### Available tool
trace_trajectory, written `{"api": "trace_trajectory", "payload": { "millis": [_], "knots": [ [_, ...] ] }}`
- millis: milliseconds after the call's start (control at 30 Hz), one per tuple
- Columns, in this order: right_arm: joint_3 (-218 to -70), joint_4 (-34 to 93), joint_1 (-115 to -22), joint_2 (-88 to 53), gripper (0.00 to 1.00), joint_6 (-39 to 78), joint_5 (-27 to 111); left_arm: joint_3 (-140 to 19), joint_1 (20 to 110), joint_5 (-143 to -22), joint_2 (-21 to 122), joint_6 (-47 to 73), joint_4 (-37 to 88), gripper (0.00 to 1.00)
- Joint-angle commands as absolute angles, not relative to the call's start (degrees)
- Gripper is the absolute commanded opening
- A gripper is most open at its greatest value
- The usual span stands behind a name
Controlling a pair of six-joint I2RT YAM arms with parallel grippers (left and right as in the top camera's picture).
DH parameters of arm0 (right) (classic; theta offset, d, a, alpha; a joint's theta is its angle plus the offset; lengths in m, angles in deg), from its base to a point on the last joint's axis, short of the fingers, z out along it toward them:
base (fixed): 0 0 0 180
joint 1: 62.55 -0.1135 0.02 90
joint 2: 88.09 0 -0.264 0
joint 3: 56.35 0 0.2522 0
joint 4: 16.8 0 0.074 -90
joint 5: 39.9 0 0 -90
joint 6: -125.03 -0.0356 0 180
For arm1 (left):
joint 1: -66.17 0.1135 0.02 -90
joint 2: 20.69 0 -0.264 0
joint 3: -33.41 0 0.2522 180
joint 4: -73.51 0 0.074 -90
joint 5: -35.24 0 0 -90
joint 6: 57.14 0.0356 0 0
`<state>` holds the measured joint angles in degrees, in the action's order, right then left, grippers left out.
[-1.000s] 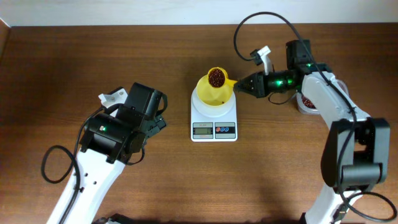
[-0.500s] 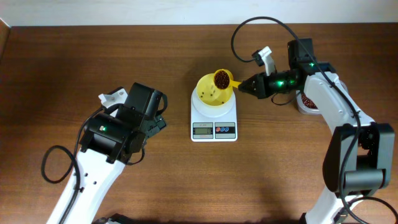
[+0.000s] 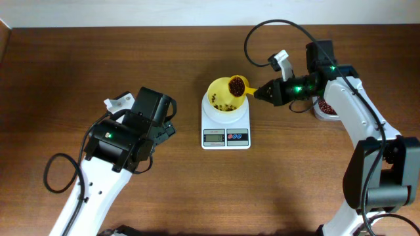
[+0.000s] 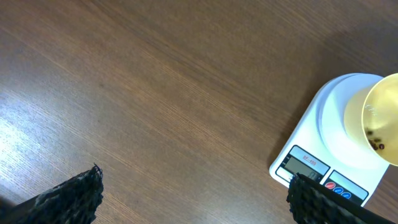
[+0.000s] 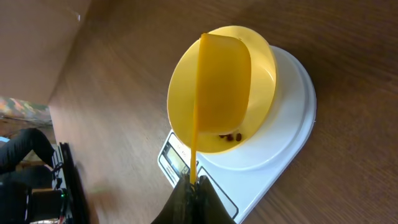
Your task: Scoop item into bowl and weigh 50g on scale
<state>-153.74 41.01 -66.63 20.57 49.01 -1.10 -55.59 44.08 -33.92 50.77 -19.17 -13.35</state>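
Observation:
The white scale (image 3: 226,128) stands mid-table with the yellow bowl (image 3: 222,99) on its platform; a few beans (image 3: 226,105) lie in the bowl. My right gripper (image 3: 257,93) is shut on the handle of a small yellow scoop (image 3: 235,85) full of beans, tilted over the bowl's right rim. In the right wrist view the scoop (image 5: 222,78) stands on edge over the bowl (image 5: 261,68), the gripper (image 5: 194,184) pinching its handle, the scale (image 5: 280,143) below. My left gripper (image 4: 193,196) is open over bare table left of the scale (image 4: 323,155).
A clear tub of beans (image 3: 325,108) sits at the right, partly hidden under my right arm. A black cable loops above the right arm (image 3: 262,29). The table's far edge runs along the top.
The right gripper has shifted the scoop right, off the bowl's centre to its right rim, uncovering the bowl's inside with beans in it. The left arm has not moved.

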Motion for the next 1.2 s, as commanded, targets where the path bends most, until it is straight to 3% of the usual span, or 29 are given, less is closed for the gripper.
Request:
{"api": "trace_trajectory", "payload": {
  "millis": [0, 333, 467, 1167],
  "knots": [
    [-153.68, 41.34, -67.11, 18.32, 0.04, 49.60, -1.50, -55.66, 44.32, -33.37, 50.10, -19.10, -13.43, 0.99],
    [-153.70, 41.29, -67.46, 16.40, 0.04, 46.76, -0.78, -55.66, 44.32, -33.37, 50.10, -19.10, -13.41, 0.99],
    [-153.68, 41.08, -71.35, 15.78, 0.04, 46.80, 8.67, -55.66, 44.32, -33.37, 50.10, -19.10, -13.41, 0.99],
    [-153.70, 39.63, -75.79, 14.14, 0.04, 46.56, 15.94, -55.66, 44.32, -33.37, 50.10, -19.10, -13.41, 0.99]
  ]
}}
